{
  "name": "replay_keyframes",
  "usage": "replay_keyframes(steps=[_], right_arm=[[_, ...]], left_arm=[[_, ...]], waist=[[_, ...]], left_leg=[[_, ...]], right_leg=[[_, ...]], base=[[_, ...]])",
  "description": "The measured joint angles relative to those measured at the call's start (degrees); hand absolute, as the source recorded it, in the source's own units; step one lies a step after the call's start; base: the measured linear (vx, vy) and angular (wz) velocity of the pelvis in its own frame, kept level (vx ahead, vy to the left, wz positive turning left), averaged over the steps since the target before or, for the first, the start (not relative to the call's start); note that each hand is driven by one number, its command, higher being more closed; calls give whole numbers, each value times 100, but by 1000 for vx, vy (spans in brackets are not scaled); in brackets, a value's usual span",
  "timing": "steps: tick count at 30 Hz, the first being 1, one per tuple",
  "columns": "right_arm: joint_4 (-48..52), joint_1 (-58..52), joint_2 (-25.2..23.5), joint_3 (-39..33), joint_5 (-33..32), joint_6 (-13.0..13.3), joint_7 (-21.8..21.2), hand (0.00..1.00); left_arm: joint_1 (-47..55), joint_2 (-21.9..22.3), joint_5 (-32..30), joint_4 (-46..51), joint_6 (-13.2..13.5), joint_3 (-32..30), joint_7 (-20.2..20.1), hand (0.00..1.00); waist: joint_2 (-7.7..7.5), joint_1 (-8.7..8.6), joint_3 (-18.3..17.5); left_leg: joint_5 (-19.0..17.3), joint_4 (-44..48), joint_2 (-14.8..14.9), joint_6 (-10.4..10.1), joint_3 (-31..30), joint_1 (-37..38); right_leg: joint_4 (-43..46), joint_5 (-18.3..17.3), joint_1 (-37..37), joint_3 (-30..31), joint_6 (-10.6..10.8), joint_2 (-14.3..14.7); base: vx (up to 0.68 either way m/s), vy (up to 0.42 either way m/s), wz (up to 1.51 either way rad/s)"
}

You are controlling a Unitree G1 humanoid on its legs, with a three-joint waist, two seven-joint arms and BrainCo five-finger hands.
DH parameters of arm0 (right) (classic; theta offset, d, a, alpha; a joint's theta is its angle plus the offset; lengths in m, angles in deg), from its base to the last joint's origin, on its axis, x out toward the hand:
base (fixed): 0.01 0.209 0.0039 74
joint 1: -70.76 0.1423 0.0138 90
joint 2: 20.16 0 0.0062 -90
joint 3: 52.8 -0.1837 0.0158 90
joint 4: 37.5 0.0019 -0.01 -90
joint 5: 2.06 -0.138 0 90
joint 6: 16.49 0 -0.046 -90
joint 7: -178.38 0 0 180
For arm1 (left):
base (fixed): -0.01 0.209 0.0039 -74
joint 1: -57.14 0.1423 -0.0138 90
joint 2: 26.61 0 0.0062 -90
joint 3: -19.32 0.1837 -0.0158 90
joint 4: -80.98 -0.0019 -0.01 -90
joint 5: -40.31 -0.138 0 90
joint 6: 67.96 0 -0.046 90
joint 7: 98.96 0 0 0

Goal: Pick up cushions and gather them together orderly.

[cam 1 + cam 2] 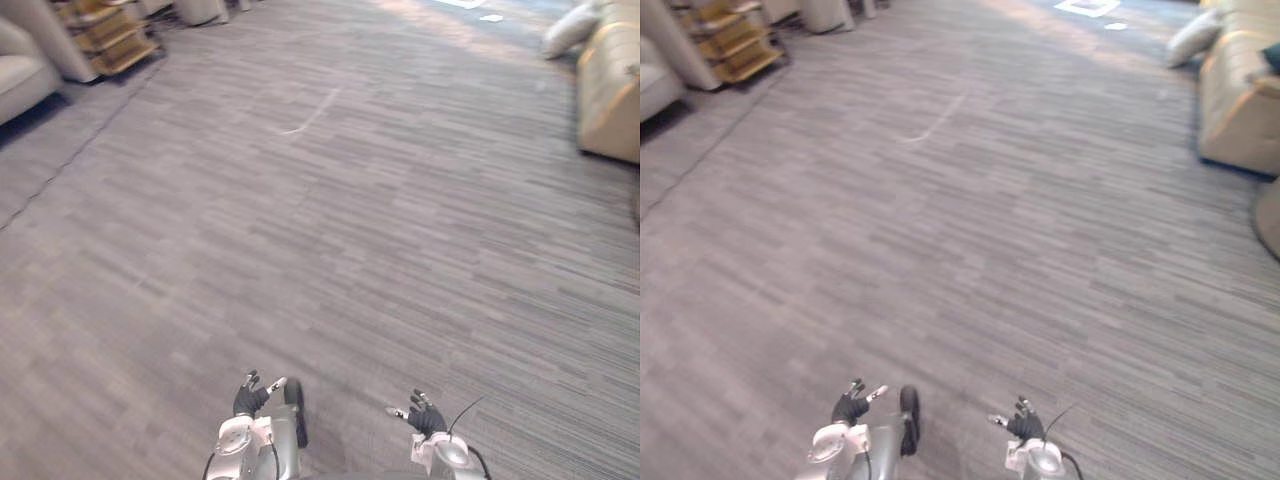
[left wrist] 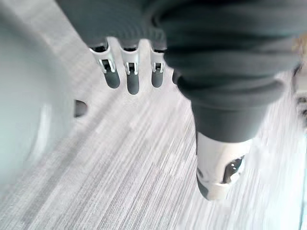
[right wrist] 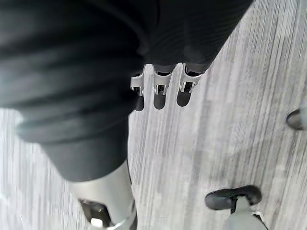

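A pale cushion (image 1: 570,30) leans against the end of a beige sofa (image 1: 610,85) at the far right; it shows again as the cushion (image 1: 1190,38) in the right eye view. My left hand (image 1: 250,397) hangs low at the bottom of the view, fingers relaxed and holding nothing. My right hand (image 1: 426,413) hangs beside it, also open and empty. Both are far from the cushion, over bare grey carpet. In the wrist views the left fingers (image 2: 130,74) and right fingers (image 3: 160,88) point down at a slant towards the floor.
A wooden shelf unit (image 1: 110,35) stands at the far left beside a light grey armchair (image 1: 22,70). Grey striped carpet (image 1: 330,230) stretches between me and the furniture. A white patch (image 1: 1087,7) lies on the floor far ahead.
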Motion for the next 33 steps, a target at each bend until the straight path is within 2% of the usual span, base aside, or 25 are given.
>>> replay_keyframes(steps=[1,2,4,6,8,10,11,12,13,14,15,16,17,19,20,21,22,23,24,26,28,29,30,32,33], right_arm=[[-14,7,1,12,1,2,-4,0],[-11,68,6,77,1,9,-21,0],[38,141,73,293,56,103,-64,0],[38,242,121,399,136,135,-94,0],[40,330,183,381,204,151,-99,0],[25,447,258,347,205,160,-99,0],[-4,428,275,351,209,156,-99,0],[-27,382,287,349,207,153,-101,0],[-11,388,404,327,212,155,-106,0],[-21,417,507,308,216,144,-111,0],[-20,418,534,288,215,141,-115,0],[-2,422,571,189,213,136,-126,0],[-40,421,614,136,209,80,-122,0],[-100,399,607,146,202,54,-106,0],[-183,401,562,152,202,56,-106,0],[-209,393,506,152,197,47,-101,0],[-259,358,463,151,195,36,-98,0],[-275,360,457,149,195,27,-97,0],[-283,360,445,145,194,15,-85,0],[-278,359,419,145,194,8,-55,0],[-277,305,413,156,196,17,-38,0],[-287,289,417,169,197,15,-33,0],[-290,297,359,265,208,15,-27,0],[-287,260,349,355,214,19,-38,0],[-274,245,331,353,217,23,-41,0]], left_arm=[[-27,-31,-2,-44,-3,58,2,0],[-95,-81,-2,-230,-35,160,9,0],[-95,-90,-1,-531,-73,398,27,0],[-115,-114,2,-575,-74,501,26,0],[-163,-126,-2,-640,-79,559,31,0],[-132,-128,-6,-715,-115,604,28,0],[-76,-138,-8,-715,-111,618,29,0],[-50,-183,-11,-705,-99,657,29,0],[-90,-147,-18,-751,-110,641,28,0],[-65,-29,-24,-764,-101,591,22,0],[-76,-16,-39,-763,-101,591,31,0],[-104,-11,-84,-764,-102,585,28,0],[-105,17,-121,-764,-109,549,27,0],[-75,52,-133,-659,-93,474,13,0],[-73,20,-142,-600,-93,473,11,0],[-74,-17,-177,-523,-84,489,7,0],[-70,-24,-181,-391,-52,489,0,0],[-70,-23,-181,-329,-39,490,0,0],[-70,-12,-191,-208,1,491,2,0],[-81,10,-224,-145,10,496,2,0],[-83,63,-223,-92,17,559,22,0],[-100,67,-220,-83,21,592,33,0],[-104,15,-224,-76,23,590,38,0],[-133,-6,-226,-102,11,585,47,0],[-132,-21,-227,-146,14,538,46,0]], waist=[[11,-11,25],[35,-57,87],[236,-206,91],[304,-256,115],[314,-296,122],[279,-471,157],[201,-484,147],[144,-491,141],[239,-526,132],[515,-507,32],[573,-517,19],[658,-566,40],[778,-542,102],[805,-516,237],[734,-477,277],[555,-467,306],[499,-427,288],[476,-409,307],[462,-351,319],[495,-271,343],[614,-165,302],[650,-108,286],[555,-23,215],[445,-105,168],[372,-100,139]], left_leg=[[-120,-38,-5,15,55,181],[-335,-95,-12,27,159,612],[-565,-764,19,12,398,1742],[-559,-1237,138,1,554,2279],[-551,-1481,255,-12,694,2553],[-553,-1737,312,-13,738,2961],[-561,-1835,189,-29,697,3146],[-594,-1850,133,-139,609,3340],[-593,-1779,266,-257,474,3592],[-456,-1308,544,-486,359,3476],[-406,-960,636,-567,279,3347],[-107,143,874,-793,-20,2910],[515,1720,1187,-922,-377,2289],[176,3528,1459,-996,-441,1689],[-53,3880,1409,-935,-424,1499],[-311,3951,1303,-767,-321,1168],[-583,3548,1109,-551,-128,602],[-649,3288,1038,-473,-52,435],[-727,2330,828,-400,89,94],[-573,907,415,-322,-23,-276],[99,-837,120,-559,-443,-480],[491,-764,121,-515,-495,-586],[947,-513,-12,-249,-443,-584],[706,-313,-153,109,-456,-583],[514,-268,-253,228,-407,-470]], right_leg=[[509,215,-189,-92,269,-102],[1371,271,-457,-367,291,-325],[2015,-108,-1110,-1212,-337,-707],[1433,-360,-1683,-1710,-542,-661],[476,-307,-2308,-2176,-574,-656],[-1584,705,-2663,-2335,-471,-556],[-2250,1094,-2642,-2268,-432,-561],[-2312,1550,-2672,-2128,-645,-570],[-1828,1955,-2706,-2039,-944,-498],[-1249,1382,-2871,-2048,-978,-361],[-1129,1223,-2875,-2055,-998,-351],[-994,893,-2759,-2048,-999,-220],[-1169,699,-2370,-1974,-1023,2],[-1618,593,-1523,-1826,-1197,341],[-1799,540,-1144,-1777,-1237,367],[-2116,444,-677,-1663,-1308,396],[-2537,472,-161,-1525,-1223,412],[-2658,471,-50,-1473,-1200,413],[-2879,460,209,-1332,-1128,406],[-3180,379,584,-1113,-997,338],[-3626,268,1006,-861,-843,353],[-3717,172,1145,-740,-771,372],[-3565,-75,1262,-583,-616,187],[-2830,-142,962,-555,-530,-20],[-1907,-181,599,-474,-455,-150]], base=[[581,246,-70],[526,200,-54],[581,171,-60],[524,72,-36],[529,-14,-11],[570,-99,19],[507,-104,19],[703,-189,7],[814,-266,-22],[804,-301,-27],[619,-296,-32],[620,-290,-23],[629,-256,-29],[569,-134,-46],[591,-104,-46],[643,-116,-43],[626,-114,-40],[602,-87,-59],[536,-10,-68],[570,60,-63],[511,159,-62],[708,301,-78],[729,292,-53],[594,207,-24],[635,241,-9]])
